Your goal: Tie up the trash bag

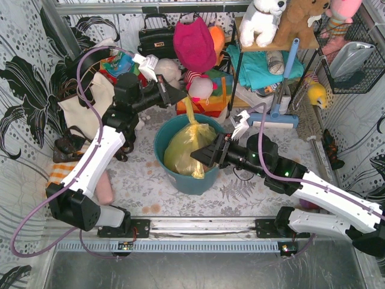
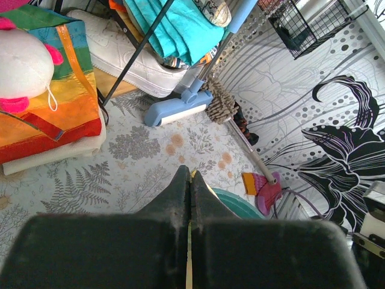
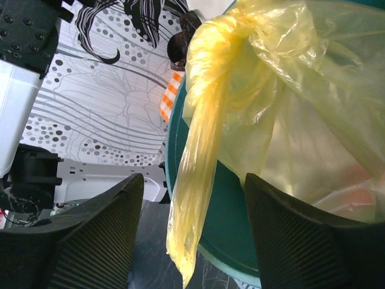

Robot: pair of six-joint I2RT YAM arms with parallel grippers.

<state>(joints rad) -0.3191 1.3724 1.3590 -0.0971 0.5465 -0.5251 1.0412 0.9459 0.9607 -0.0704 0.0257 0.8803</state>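
The teal bin point(image 1: 180, 180) on the counter point(image 1: 141, 180) holds the trash bag point(image 1: 180, 150). The bag's yellow plastic is bunched into a neck above the rim, with one thin strand rising and another tail hanging over the bin's side. The left end effector point(image 1: 182, 96) is pressed together on the raised strand, a sliver of yellow showing between its fingers point(image 2: 174, 198). The right end effector point(image 3: 192, 180) stands wide apart at the rim, straddling the hanging tail without gripping it.

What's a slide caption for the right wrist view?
Right gripper open around the trash bag's twisted tail hanging over the teal bin's rim.
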